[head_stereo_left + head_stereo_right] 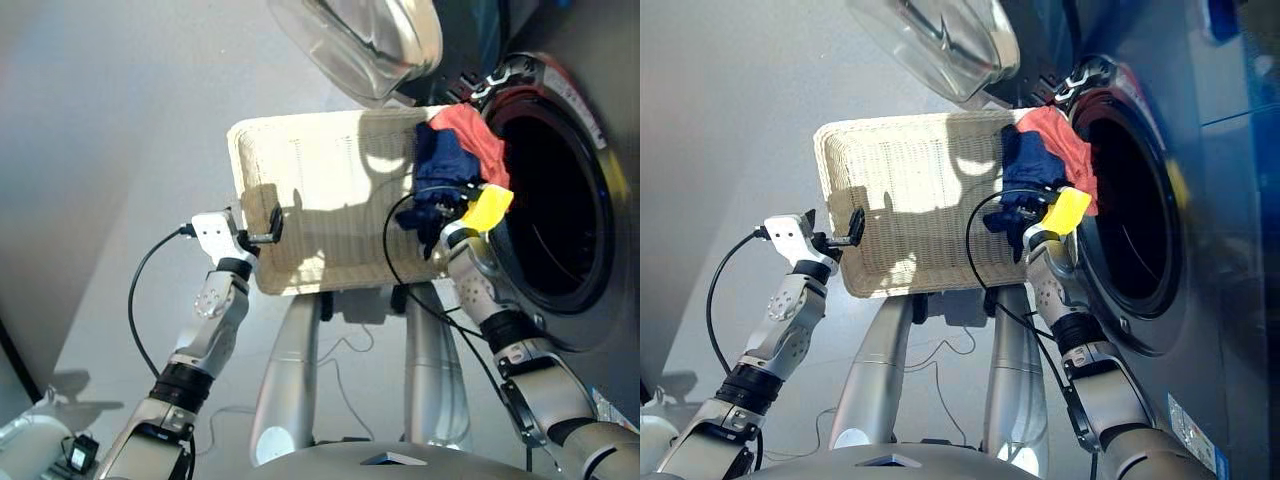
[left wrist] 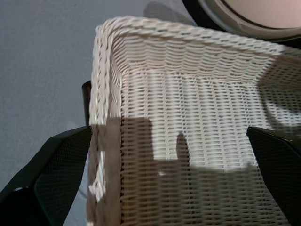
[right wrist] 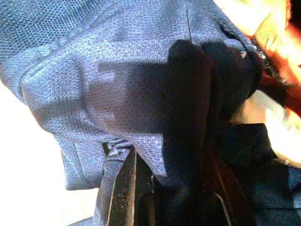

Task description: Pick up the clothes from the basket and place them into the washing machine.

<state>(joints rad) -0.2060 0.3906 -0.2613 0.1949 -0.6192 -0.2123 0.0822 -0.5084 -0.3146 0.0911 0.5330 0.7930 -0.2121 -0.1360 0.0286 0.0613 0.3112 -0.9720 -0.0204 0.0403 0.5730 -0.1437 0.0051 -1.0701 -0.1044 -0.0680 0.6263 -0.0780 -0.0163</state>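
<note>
The clothes lie bunched at the corner of the basket [image 1: 330,190] nearest the washing machine [image 1: 575,190]: a navy blue garment [image 1: 445,165] on top, with the coral-red garment [image 1: 478,135] behind it, draped over the basket rim toward the drum mouth [image 1: 545,200]. A darker fold hangs below the navy cloth; it may be the black garment, though the head views do not settle that. The right claw [image 1: 450,215] is buried in the navy cloth. Its wrist view adds what the head views cannot: blue mesh fabric fills the picture and is gathered tight between two dark fingers [image 3: 123,188], so the claw is clamped on the navy blue garment.

The left claw [image 1: 262,228] sits at the opposite end of the basket. From the head it seems merely beside the rim; the left wrist view shows its fingers [image 2: 56,174] spread wide, one outside the wall and one over the woven floor, gripping nothing.

The rest of the basket floor is bare weave. The drum mouth is dark and open just beside the clothes, and the porthole door [image 1: 370,40] is swung out above the basket's far edge. No writing can be read.
</note>
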